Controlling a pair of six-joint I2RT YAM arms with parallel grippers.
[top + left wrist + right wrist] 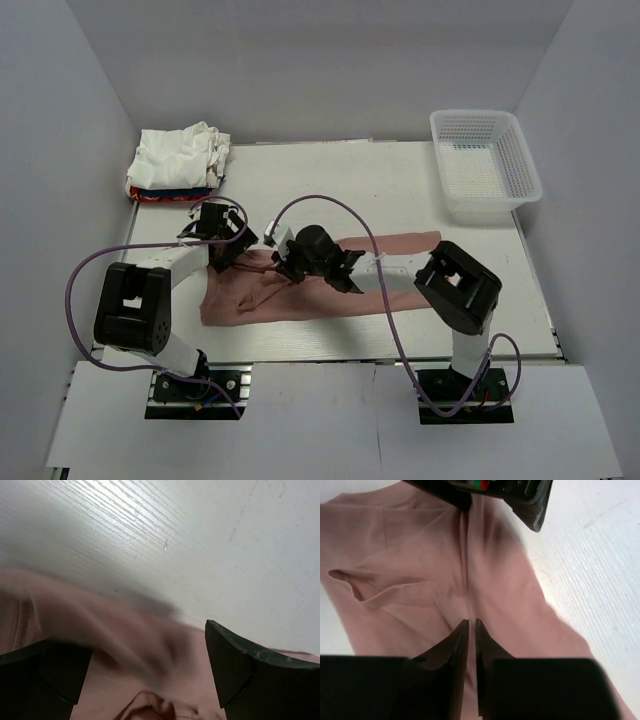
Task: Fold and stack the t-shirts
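Down on pink t-shirt (pixel 250 300): right fingers (pixel 451 647) pinching, left fingers (pixel 235 665) spread

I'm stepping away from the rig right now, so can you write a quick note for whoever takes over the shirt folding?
Left gripper: open, hovering just over the pink t-shirt.
Right gripper: closed on a ridge of that shirt near its middle.
The pink t-shirt lies rumpled mid-table; the white and red shirts are folded in a stack at the far-left corner, the basket far right.
Done: the white and red shirts are folded and stacked.
Left: fold the pink one and put it on the stack.
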